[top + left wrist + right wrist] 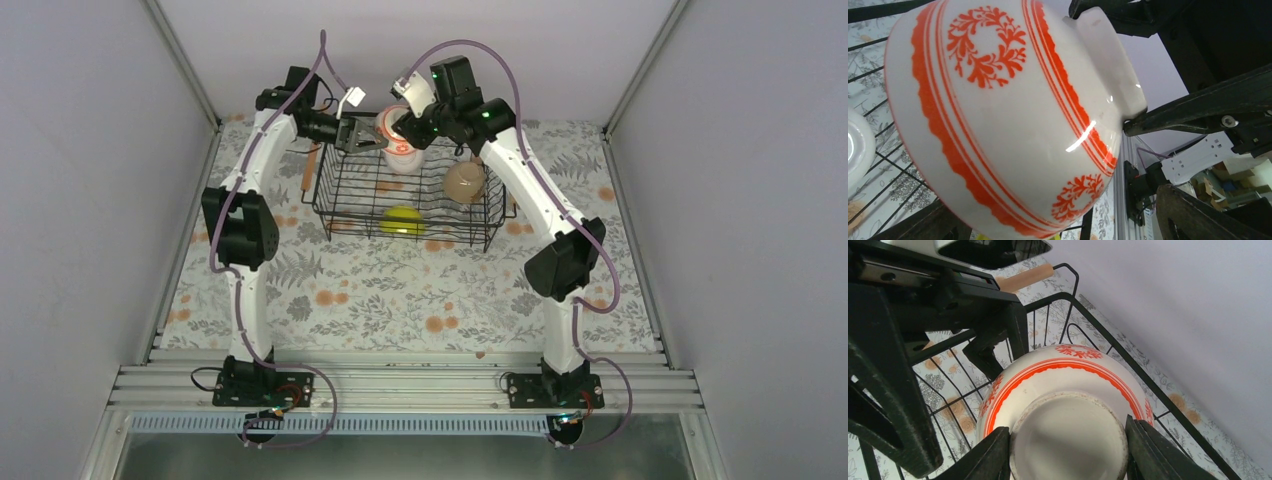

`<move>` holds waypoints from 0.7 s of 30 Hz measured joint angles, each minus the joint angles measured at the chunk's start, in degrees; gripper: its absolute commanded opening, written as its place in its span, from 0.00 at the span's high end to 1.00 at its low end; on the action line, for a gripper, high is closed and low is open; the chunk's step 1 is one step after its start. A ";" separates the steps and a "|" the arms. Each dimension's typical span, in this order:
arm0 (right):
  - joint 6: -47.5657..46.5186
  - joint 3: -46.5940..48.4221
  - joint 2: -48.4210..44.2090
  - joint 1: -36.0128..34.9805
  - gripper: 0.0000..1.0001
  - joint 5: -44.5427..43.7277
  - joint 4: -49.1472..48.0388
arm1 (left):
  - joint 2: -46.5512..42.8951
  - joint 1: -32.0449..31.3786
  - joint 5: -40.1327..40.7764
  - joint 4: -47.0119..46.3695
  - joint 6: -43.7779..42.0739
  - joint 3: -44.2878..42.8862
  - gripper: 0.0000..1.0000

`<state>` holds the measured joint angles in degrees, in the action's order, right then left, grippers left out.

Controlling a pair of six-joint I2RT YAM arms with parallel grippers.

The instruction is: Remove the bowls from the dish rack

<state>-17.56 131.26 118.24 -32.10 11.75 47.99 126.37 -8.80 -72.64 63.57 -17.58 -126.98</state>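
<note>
The white bowl with red-orange pattern (393, 125) is held upside down above the far edge of the black wire dish rack (345, 215). My right gripper (1068, 452) is shut on its foot ring, one finger on each side. My left gripper (362, 135) is open just left of it, and the bowl (998, 115) fills the left wrist view between its fingers (1198, 215). Inside the rack are a white bowl (404, 160), a tan bowl (465, 182) and a yellow-green bowl (402, 220). The mint bowl is not in view.
The rack has a wooden rod handle (1025, 277) on its left side. It stands on a floral cloth (400, 300) between grey side walls (90, 200). The rack's wire rim (1148, 380) runs close under the held bowl.
</note>
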 measured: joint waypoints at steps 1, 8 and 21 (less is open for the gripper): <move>0.11 0.00 0.00 0.00 0.76 0.22 0.11 | 0.59 0.00 -0.35 0.70 -0.42 -0.68 0.11; 0.33 0.00 0.00 0.00 0.76 1.27 0.15 | 2.56 0.00 -2.25 3.15 -1.95 -3.65 0.20; 0.74 -2.82 0.22 0.33 0.74 3.19 -2.29 | 1.51 0.83 -0.85 1.53 -0.85 -2.93 0.45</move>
<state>-16.82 128.44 118.45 -31.77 14.94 45.69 127.87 -7.97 -73.49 65.10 -18.44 -129.91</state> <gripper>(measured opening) 0.483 0.588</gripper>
